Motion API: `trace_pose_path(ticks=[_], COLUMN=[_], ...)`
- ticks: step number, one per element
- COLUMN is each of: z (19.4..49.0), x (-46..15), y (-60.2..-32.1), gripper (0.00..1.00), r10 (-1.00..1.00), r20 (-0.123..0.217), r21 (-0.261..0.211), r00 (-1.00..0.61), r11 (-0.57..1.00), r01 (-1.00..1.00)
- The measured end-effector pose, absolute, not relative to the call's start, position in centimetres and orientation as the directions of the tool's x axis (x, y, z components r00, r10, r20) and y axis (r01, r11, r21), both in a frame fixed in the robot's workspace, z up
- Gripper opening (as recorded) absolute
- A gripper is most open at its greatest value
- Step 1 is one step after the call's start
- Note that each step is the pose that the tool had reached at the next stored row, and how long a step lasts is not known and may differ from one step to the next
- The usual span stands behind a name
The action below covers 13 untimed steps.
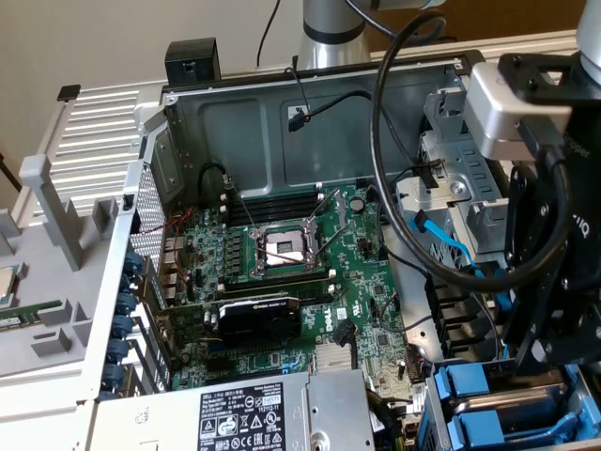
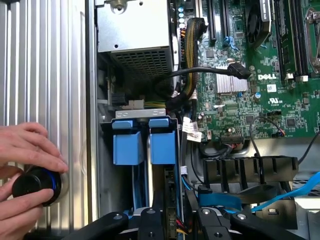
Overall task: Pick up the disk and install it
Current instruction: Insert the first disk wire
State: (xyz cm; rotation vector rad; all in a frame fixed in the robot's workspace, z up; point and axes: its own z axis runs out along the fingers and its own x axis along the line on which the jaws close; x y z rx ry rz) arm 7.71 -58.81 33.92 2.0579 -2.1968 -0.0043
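Observation:
Two blue-railed drive carriers stand edge-on side by side in the case's drive bay, with their blue ends and some silver metal showing. The disk (image 2: 162, 140) looks like the one nearer my gripper, seated in its slot; its metal body is partly hidden. In the exterior view the same blue ends (image 1: 470, 385) sit at the case's lower right corner. My gripper (image 2: 180, 216) hovers just over the bay, fingers (image 2: 150, 220) apart with nothing between them. From outside, the gripper (image 1: 537, 355) hangs straight above the bay.
A grey power-supply box (image 1: 254, 413) and the black graphics card (image 1: 258, 319) lie beside the green motherboard (image 1: 366, 282). A blue cable (image 1: 451, 254) and black cables cross near the bay. A person's hand (image 2: 25, 150) holds a black knob (image 2: 35, 185) on the ribbed surface.

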Motion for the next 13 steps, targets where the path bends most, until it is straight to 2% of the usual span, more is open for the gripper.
trace_pose_path(ticks=[13], z=[36.2], x=[7.6], y=[-58.8], gripper=[0.31], r10=[-0.994], r20=[0.094], r21=[0.092], r00=[-0.061], r11=[0.069], r01=[-0.993])
